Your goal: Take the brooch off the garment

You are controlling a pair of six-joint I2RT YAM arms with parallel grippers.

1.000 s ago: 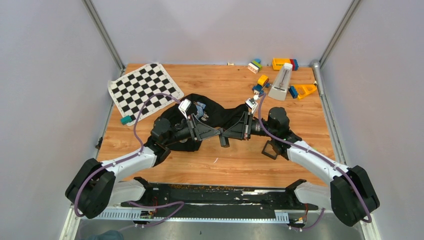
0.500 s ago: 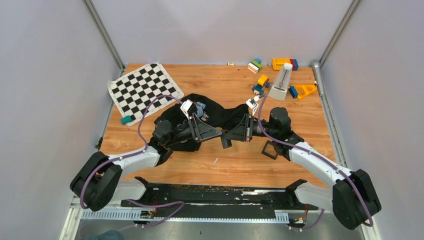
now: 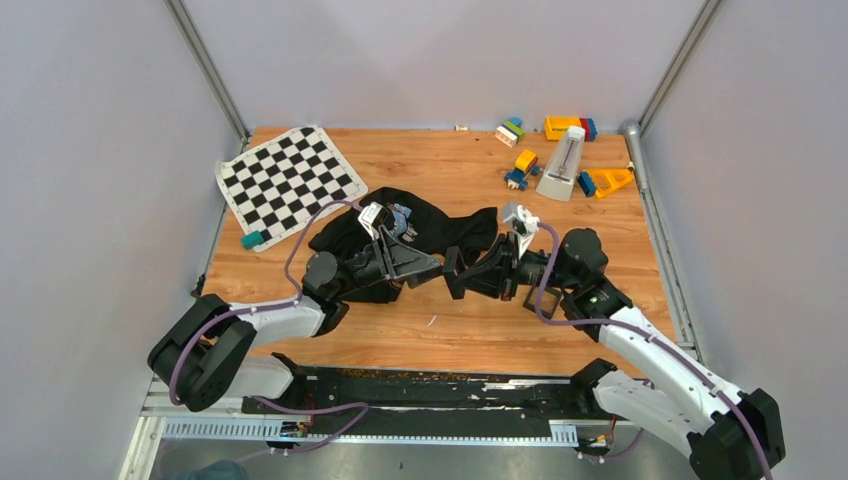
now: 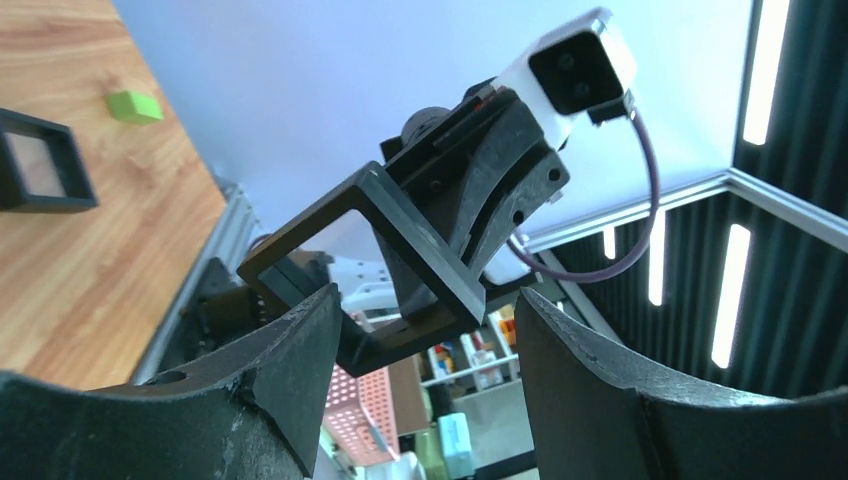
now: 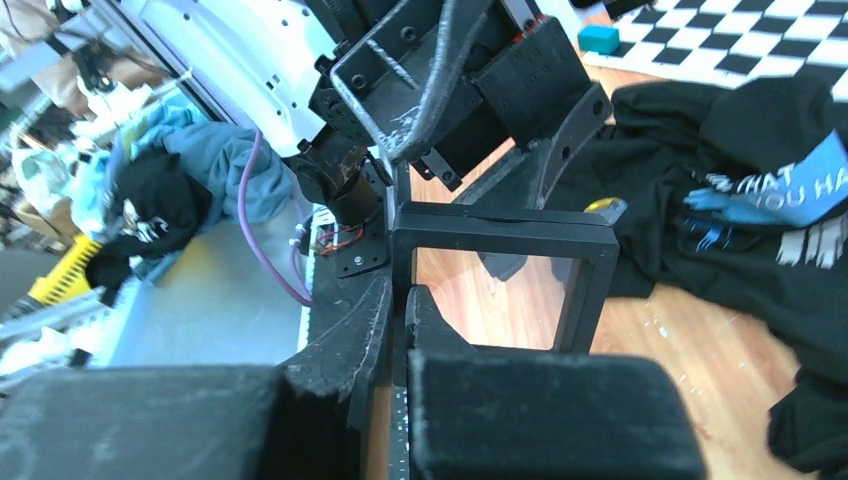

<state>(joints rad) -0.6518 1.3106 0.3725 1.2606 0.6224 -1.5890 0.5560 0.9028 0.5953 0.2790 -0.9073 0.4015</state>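
The garment point(image 3: 440, 228), a black T-shirt with a blue and white print, lies crumpled mid-table and also shows in the right wrist view point(image 5: 760, 250). My right gripper point(image 3: 462, 275) is shut on a black square frame point(image 5: 500, 270), held just off the shirt's near edge. My left gripper point(image 3: 428, 266) is open and empty, tilted upward, facing that frame point(image 4: 400, 260) at close range. A small pale round piece point(image 5: 605, 207) sits at the cloth's edge; I cannot tell whether it is the brooch. No brooch shows in the top view.
A second black square frame point(image 3: 545, 300) lies on the table beside the right arm, also in the left wrist view point(image 4: 40, 160). A chequered mat point(image 3: 290, 180) and teal block point(image 3: 252, 240) lie at the left. Toy bricks point(image 3: 520, 130) and a white pyramid point(image 3: 562, 165) stand back right.
My right arm has drawn back to the right and toward the near edge, still shut on the frame. My left arm has hardly moved.
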